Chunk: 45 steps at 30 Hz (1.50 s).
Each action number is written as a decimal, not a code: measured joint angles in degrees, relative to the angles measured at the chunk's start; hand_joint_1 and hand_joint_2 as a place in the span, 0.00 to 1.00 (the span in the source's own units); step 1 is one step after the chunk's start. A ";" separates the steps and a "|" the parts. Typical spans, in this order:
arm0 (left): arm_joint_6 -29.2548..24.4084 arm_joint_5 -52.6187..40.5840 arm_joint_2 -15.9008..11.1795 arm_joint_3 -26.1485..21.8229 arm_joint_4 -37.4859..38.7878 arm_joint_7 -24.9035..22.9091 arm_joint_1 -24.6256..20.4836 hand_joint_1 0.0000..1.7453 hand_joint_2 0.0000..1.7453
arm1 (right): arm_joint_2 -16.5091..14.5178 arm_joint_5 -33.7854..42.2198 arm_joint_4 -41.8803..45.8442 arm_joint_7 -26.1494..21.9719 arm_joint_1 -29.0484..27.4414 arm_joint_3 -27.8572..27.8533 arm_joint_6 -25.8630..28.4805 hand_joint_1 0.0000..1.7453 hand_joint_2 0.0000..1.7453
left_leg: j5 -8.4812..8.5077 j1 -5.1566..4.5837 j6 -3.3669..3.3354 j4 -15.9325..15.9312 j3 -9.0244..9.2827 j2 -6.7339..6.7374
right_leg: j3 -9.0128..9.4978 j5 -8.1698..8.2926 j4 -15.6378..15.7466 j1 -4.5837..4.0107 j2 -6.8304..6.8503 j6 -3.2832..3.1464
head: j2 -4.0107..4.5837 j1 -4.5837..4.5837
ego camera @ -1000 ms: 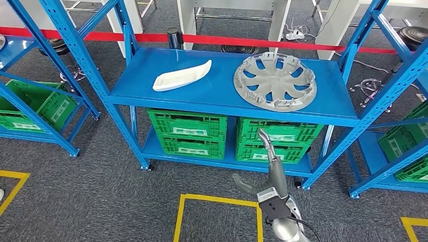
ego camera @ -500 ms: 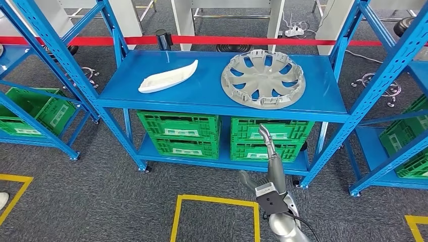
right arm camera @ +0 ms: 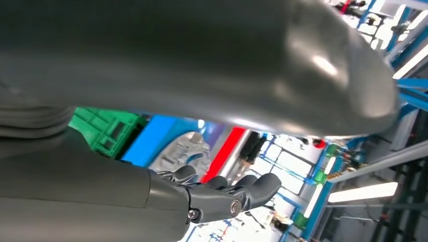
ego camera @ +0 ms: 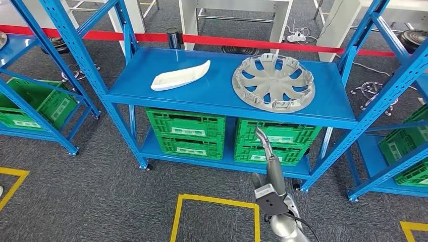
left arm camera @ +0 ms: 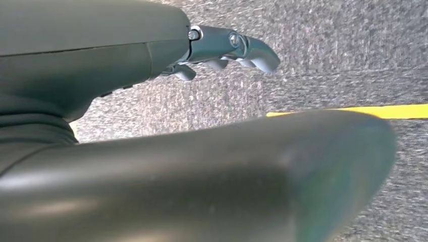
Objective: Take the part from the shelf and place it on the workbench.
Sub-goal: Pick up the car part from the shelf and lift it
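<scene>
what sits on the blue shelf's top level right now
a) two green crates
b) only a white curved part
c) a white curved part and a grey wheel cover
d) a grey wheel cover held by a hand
c: the white curved part lies left of the grey wheel cover, both untouched on the top level of the shelf.

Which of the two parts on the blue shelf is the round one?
The grey wheel cover, on the right; the white part left of it is long and pointed.

The head view looks down from high at the blue shelf (ego camera: 222, 93), toward 12 o'clock. The right wrist view, close behind its fingers (right arm camera: 252, 189), shares that shelf. The left faces the carpet (left arm camera: 328, 55).
</scene>
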<state>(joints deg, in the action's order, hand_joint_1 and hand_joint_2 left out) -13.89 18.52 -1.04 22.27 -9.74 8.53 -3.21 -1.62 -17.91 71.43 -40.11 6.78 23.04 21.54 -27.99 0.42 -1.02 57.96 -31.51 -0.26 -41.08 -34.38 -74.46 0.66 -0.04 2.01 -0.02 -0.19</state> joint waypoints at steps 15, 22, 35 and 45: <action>0.05 0.00 0.32 0.04 0.07 0.03 -0.15 0.00 0.00 | -0.28 0.07 0.13 0.00 -0.68 -0.99 -1.04 0.00 1.00 | -6.94 0.11 3.65 14.89 -7.18 0.10 | 7.77 6.60 15.41 -0.10 0.03 -3.70 | 0.00 -0.38; 0.03 0.56 0.30 0.22 0.14 0.05 -0.07 0.00 0.00 | -0.44 -0.10 0.14 -0.01 -0.78 -1.51 -1.26 0.00 1.00 | 0.78 -0.30 2.14 1.07 -3.00 0.31 | 9.27 5.18 15.45 -0.20 -0.03 -2.37 | 0.00 -0.74; -0.08 0.52 0.34 0.32 0.23 0.04 -0.09 0.00 0.00 | -0.50 -0.10 0.44 0.01 -1.35 -2.02 -1.54 0.00 1.00 | -0.58 -0.40 0.10 0.44 0.02 -0.06 | 3.90 7.57 11.46 -0.47 0.03 -1.29 | 0.00 0.25; -0.27 0.45 0.22 0.43 0.22 -0.09 -0.26 0.00 0.00 | -0.59 -0.04 0.54 -0.01 -1.12 -2.14 -2.03 0.00 1.00 | -7.13 0.04 3.38 14.22 -6.58 0.02 | 7.77 7.17 16.28 -0.16 0.00 -3.52 | 0.00 -0.52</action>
<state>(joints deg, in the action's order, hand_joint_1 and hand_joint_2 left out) -14.16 18.98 -0.82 22.70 -9.52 8.44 -3.47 -2.21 -17.94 71.97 -40.11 5.67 20.90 19.51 -35.12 0.46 2.36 72.18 -38.09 -0.24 -33.31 -27.22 -58.18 0.50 -0.04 -1.51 -0.02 -0.71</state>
